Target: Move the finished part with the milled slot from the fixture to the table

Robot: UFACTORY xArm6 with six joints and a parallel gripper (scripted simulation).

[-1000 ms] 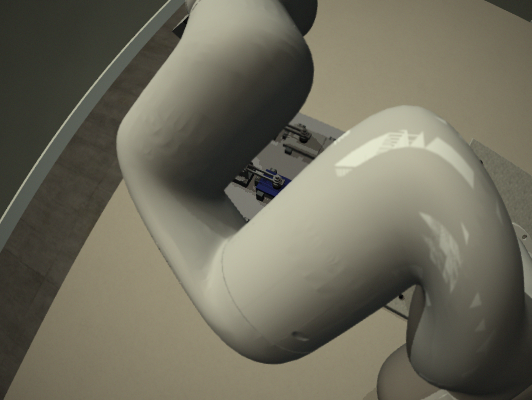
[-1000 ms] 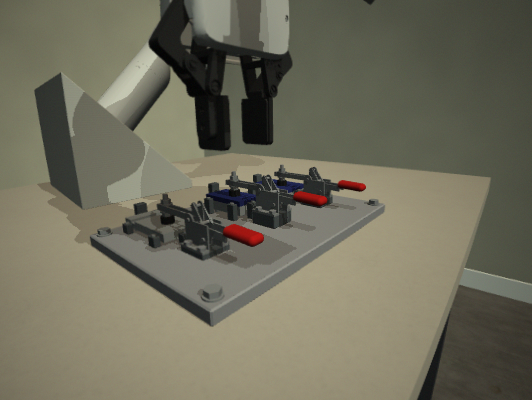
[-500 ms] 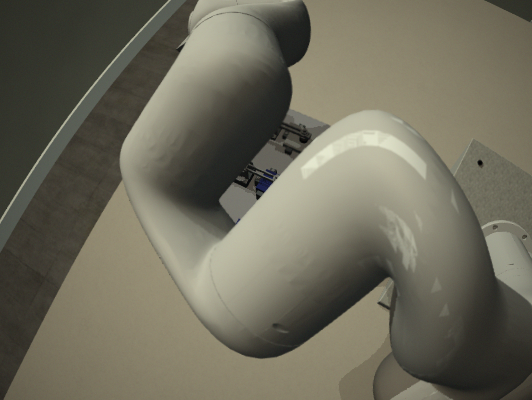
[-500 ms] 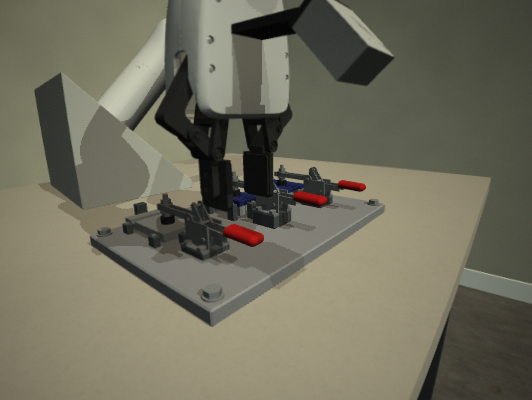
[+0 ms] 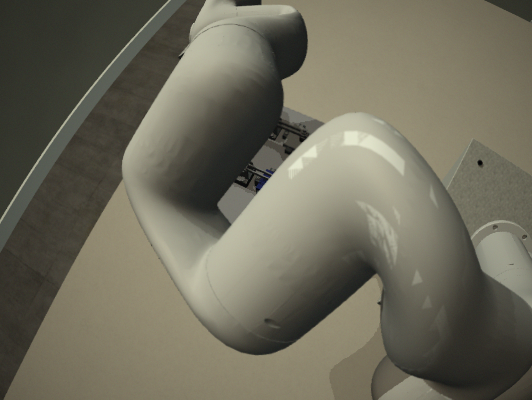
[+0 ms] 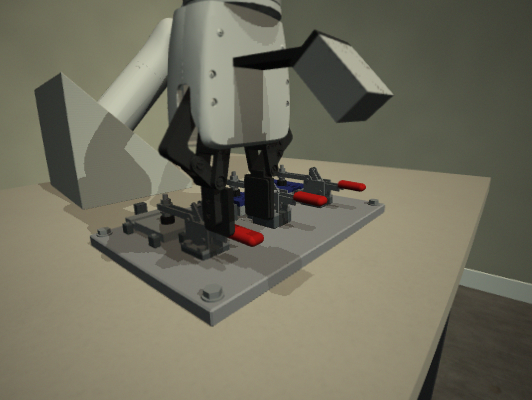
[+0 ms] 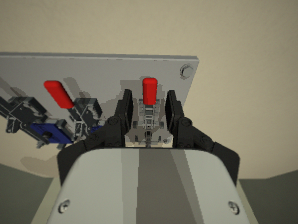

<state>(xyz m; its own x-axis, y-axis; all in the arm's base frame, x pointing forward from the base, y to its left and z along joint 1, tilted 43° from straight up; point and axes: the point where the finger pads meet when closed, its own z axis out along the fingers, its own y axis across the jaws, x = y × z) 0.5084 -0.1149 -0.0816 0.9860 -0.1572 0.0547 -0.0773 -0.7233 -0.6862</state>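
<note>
Grey flat fixture plate (image 6: 260, 280) | red clamp handle (image 7: 149, 90) | black jaws half-open, empty

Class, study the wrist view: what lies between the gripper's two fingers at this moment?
In the wrist view, a toggle clamp with a red handle lies between the gripper's fingers. The fingers straddle it without touching; the gripper is open.

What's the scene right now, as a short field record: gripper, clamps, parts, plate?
gripper: half open, holding nothing, low over the fixture
fingers: one on each side of the end clamp, nearest the plate's bolted corner
clamp handles: three, red; end one, next, third out of wrist view
blue blank: in the neighbouring nest
slotted part: cannot tell, hidden by clamp and fingers
plate: grey, flat on the table
top view: blocked by the arm
</note>
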